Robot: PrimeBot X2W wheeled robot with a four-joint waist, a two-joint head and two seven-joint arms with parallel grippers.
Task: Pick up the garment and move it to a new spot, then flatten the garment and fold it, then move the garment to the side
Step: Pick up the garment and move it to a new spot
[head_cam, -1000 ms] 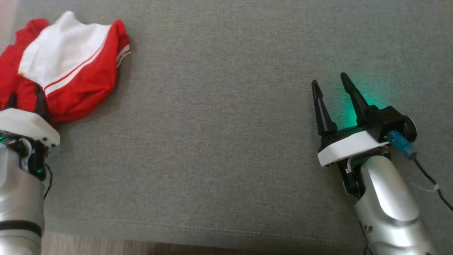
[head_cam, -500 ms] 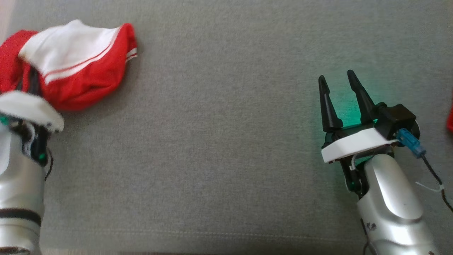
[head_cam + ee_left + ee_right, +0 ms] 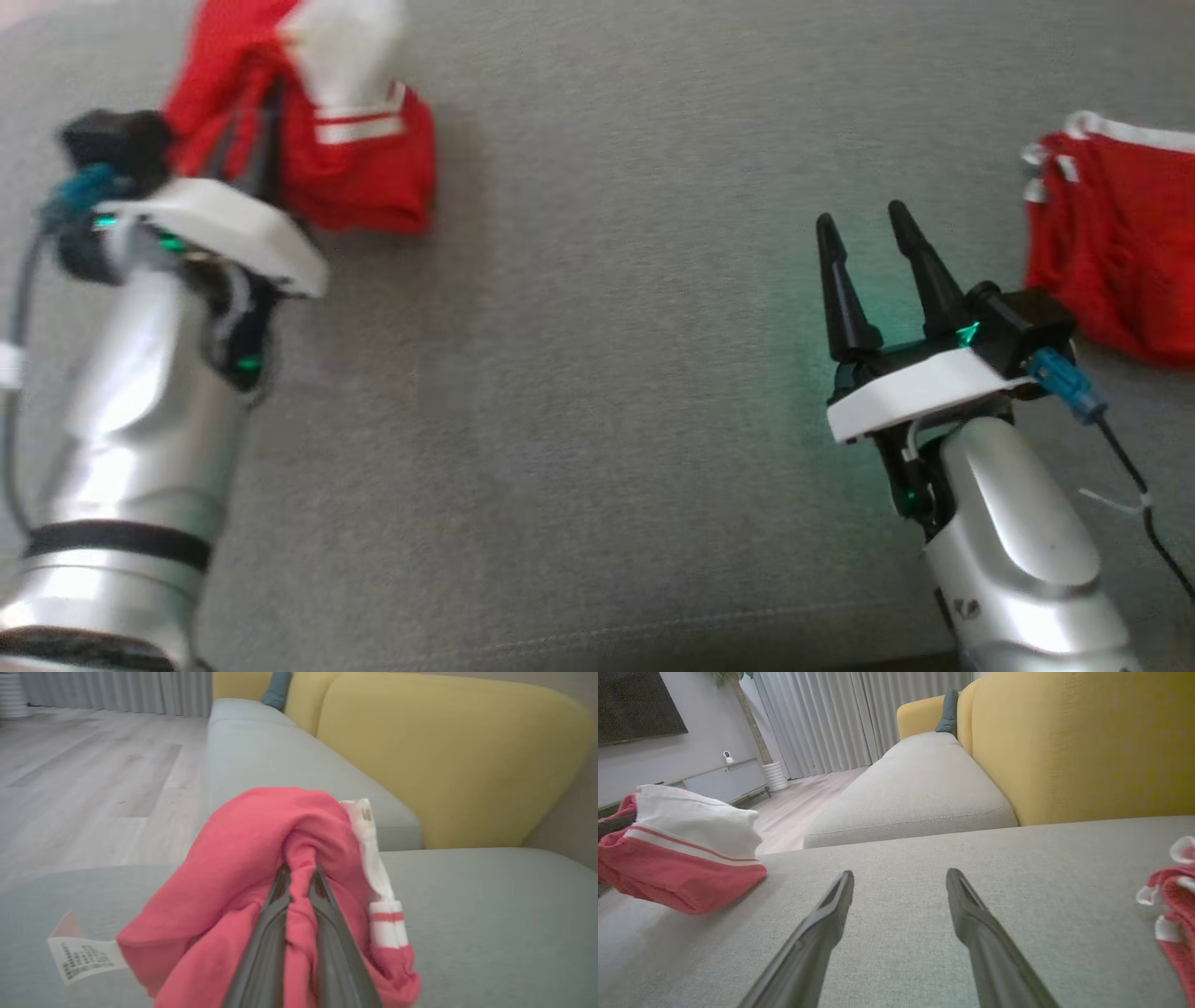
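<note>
Left gripper: my left gripper (image 3: 299, 877) is squeezed together on a fold of the garment (image 3: 359, 177). Red cloth is pinched right between the two fingers (image 3: 261, 952) and bulges up around the tips in the left wrist view.

Garment: it's red with a white panel and white stripes, all bunched into a lump around my left fingers. It's over the far left part of the grey seat cushion (image 3: 579, 373). Honestly can't tell whether its lowest fold touches the cushion or hangs just clear.

Care label: a little white care label (image 3: 84, 959) sticks out of the lump's left side in the left wrist view. The print is way too blurry to read.

Right gripper: my right gripper (image 3: 862, 219) has its fingers spread apart with nothing between them. It's over the cushion's right half, well apart from the garment and nearer the front edge.

Second red garment: a second red garment (image 3: 1111, 261) with white trim lies folded on the cushion toward its right edge. It's near my right gripper but not touching it.

Backrest: a yellow backrest (image 3: 444, 765) runs along the cushion's back edge.

Floor: there's pale wood floor (image 3: 70, 788) past the cushion's left edge.

Blur: the head view is smeared around my left arm, so fine detail there is a no-go.
</note>
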